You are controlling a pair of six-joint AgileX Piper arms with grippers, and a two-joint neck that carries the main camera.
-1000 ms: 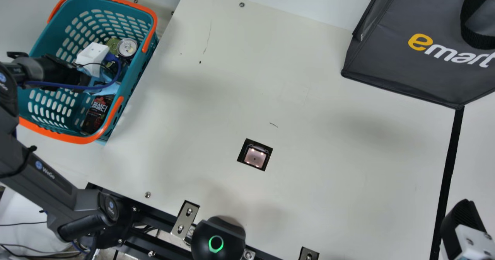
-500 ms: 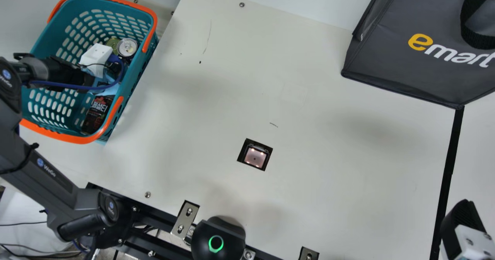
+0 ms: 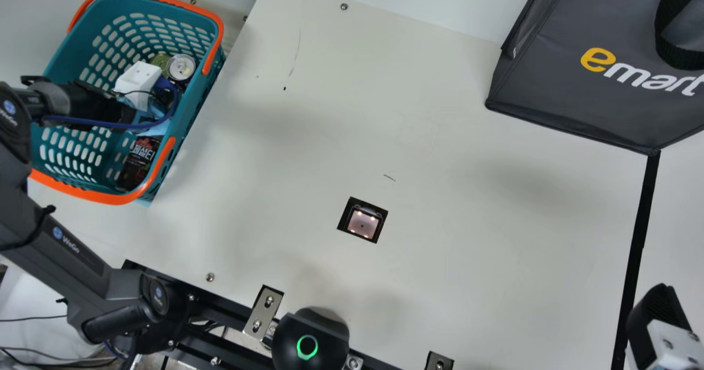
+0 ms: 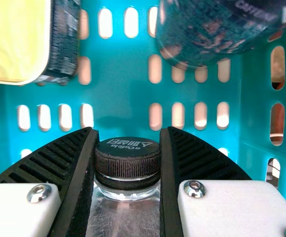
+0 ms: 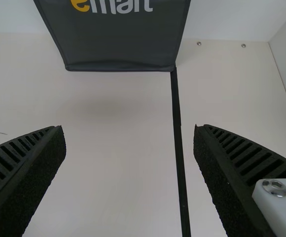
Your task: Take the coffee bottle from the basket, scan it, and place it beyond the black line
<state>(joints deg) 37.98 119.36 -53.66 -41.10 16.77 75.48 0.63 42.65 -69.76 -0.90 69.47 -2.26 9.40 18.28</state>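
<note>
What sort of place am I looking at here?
Perhaps a mock shop checkout, set up for robot arms: a shopping basket holds cans and a bottle, a small lit window that may be a scanner is set in the table, and a bag stands across from the basket.

Main cam high abv. tbl (image 3: 467, 238)

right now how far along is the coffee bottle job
Only the grasp looks finished. In hand: the left gripper is closed on the coffee bottle, down in the basket. Left to do: lifting it out, scanning it over the lit window, and setting it beyond the black line.
</note>
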